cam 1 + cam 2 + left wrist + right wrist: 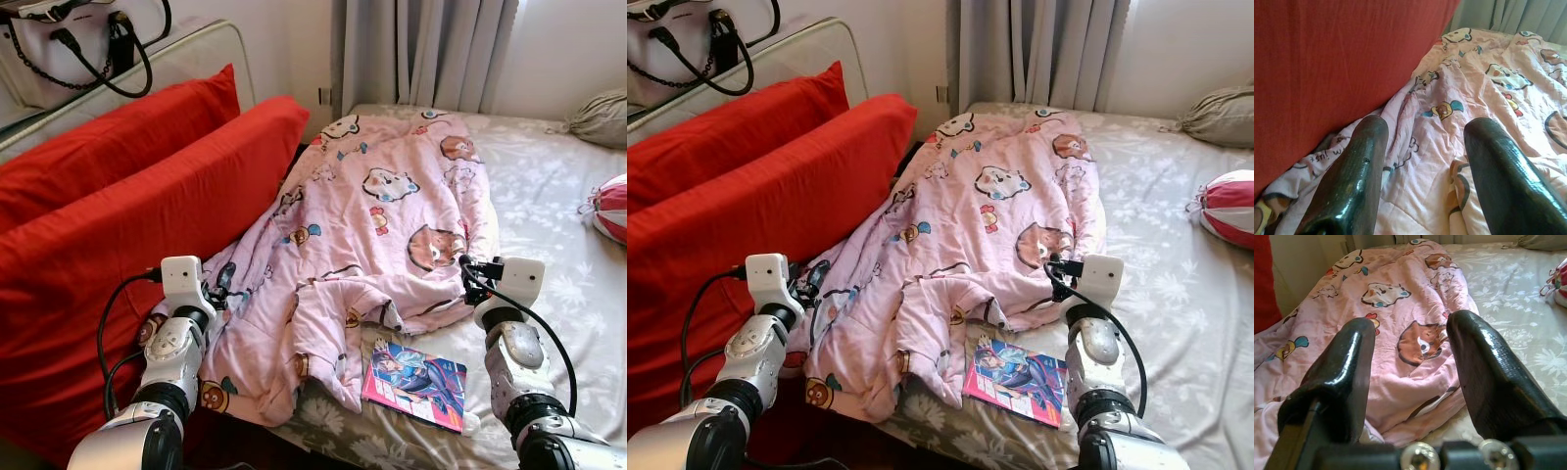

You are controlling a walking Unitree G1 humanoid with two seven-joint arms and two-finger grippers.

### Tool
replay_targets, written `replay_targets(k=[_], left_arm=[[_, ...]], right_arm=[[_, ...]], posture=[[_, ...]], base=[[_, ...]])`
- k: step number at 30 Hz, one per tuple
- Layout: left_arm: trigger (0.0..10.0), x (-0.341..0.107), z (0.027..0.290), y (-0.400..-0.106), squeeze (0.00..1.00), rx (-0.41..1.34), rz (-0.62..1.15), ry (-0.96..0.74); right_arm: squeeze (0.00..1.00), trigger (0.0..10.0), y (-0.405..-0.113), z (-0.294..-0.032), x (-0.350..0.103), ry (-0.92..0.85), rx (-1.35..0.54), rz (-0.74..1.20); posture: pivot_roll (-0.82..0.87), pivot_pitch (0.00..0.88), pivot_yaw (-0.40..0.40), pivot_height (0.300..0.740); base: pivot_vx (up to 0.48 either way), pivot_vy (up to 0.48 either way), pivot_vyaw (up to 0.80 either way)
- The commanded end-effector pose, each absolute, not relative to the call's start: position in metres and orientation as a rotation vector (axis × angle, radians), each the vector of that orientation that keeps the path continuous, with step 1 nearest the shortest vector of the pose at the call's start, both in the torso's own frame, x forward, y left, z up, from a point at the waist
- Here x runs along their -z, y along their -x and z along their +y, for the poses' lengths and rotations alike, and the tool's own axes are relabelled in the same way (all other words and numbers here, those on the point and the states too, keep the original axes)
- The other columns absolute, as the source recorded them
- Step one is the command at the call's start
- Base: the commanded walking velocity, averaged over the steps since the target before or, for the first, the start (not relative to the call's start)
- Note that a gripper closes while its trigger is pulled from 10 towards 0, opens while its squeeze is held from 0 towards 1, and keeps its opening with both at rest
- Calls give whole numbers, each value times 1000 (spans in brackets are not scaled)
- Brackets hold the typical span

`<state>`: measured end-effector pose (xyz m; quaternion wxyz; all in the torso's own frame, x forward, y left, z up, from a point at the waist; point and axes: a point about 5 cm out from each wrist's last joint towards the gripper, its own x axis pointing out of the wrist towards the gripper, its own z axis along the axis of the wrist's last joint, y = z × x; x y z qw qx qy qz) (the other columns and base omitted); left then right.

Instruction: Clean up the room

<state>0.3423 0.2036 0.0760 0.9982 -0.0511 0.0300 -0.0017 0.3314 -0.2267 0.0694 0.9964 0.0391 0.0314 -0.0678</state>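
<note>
A pink cartoon-print blanket (382, 215) lies crumpled along the left side of the bed, its near end hanging over the bed's front edge. My left gripper (1422, 147) is open just above the blanket's near left edge, close to the red cushion (118, 245). My right gripper (1410, 340) is open over the blanket's near right edge, fingers pointing up the bed. A colourful comic book (415, 383) lies flat on the sheet at the bed's front edge, between my two arms.
The bed sheet (558, 245) is grey with white flowers. A red-and-white striped cushion (612, 208) and a grey pillow (600, 117) lie at the right. Two red cushions lean at the left, a white handbag (69, 44) behind them. Grey curtains (421, 49) hang at the back.
</note>
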Motion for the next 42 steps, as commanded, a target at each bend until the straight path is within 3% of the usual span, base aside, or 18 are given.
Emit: replay_targets(k=[1,42], left_arm=[[10000,-74,206,-341,0,-3,72,108],[10000,-72,205,-341,0,17,105,118]], right_arm=[[0,10000,-329,-223,-66,-73,128,68],[0,10000,-329,-225,-61,-75,141,129]], posture=[[-13,0,71,680],[-12,0,71,635]], base=[[0,0,0],[0,0,0]])
